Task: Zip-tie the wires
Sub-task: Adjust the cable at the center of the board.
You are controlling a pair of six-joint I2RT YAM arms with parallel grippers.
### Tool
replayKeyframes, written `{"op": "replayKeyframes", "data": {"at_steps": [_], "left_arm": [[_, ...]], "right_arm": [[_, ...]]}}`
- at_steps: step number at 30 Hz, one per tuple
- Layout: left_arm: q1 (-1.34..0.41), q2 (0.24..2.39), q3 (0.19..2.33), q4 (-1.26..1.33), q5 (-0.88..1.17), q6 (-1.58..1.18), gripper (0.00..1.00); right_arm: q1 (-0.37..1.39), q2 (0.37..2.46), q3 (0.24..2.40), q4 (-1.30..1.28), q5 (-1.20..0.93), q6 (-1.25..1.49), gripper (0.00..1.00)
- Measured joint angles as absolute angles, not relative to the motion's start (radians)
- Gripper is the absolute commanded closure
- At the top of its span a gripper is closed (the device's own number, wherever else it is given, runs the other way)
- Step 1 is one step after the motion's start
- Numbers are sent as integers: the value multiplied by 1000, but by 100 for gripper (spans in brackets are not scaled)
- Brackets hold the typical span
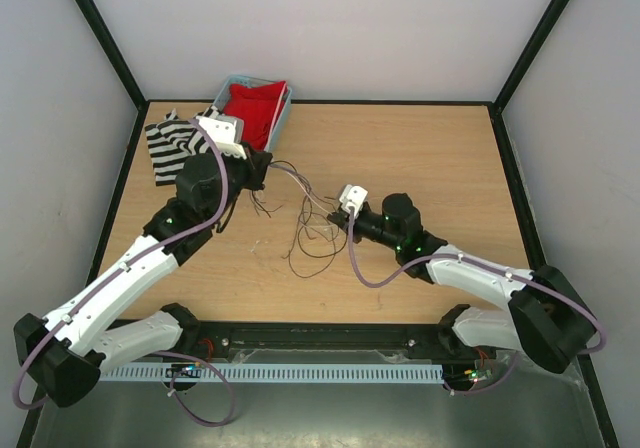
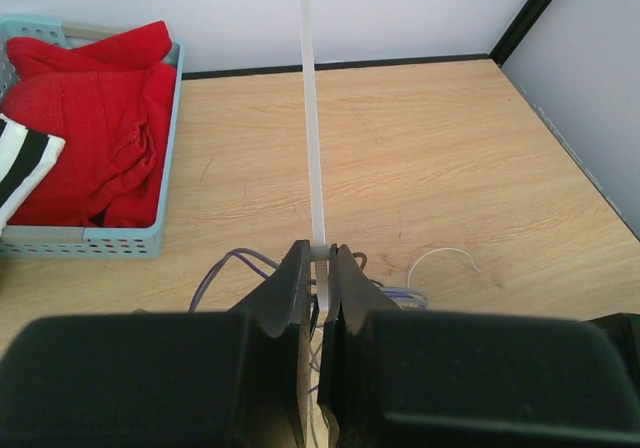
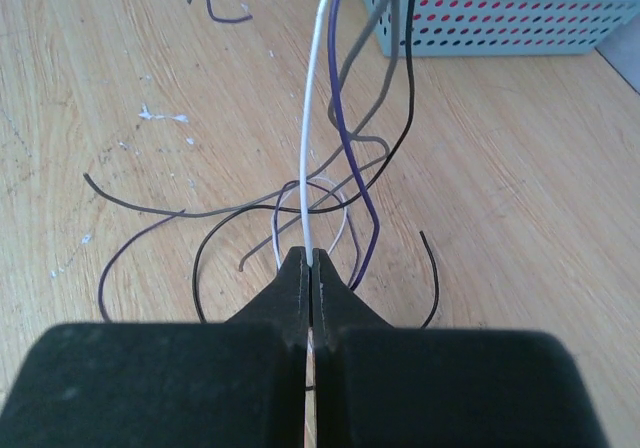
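Pinching the zip tie (image 2: 311, 118) by its lower end in the left tool (image 2: 318, 252), holding it upright above the counter (image 2: 450, 148); clamping a pale strand of the wires (image 3: 307, 148) in the right tool (image 3: 311, 258), beside others looping on the wood.

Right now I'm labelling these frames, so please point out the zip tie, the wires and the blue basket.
zip tie (image 2: 312, 118): left wrist view, middle of the white strip.
wires (image 3: 307, 208): right wrist view, white strand near the crossing.
blue basket (image 2: 90, 240): left wrist view, its perforated front wall.
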State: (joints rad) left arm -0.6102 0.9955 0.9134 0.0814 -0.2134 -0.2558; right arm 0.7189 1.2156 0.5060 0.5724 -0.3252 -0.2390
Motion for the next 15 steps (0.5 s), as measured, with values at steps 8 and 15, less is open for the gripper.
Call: {"op": "replayKeyframes", "data": {"at_steps": [8,15], "left_arm": [[-604,1002,913,76,-209,-257,100],[-596,1003,913,76,-209,-261,100]], "right_arm": [[663,1133,455,533,-323,-220,100],[632,1074,428,500,-304,-219,100]]}}
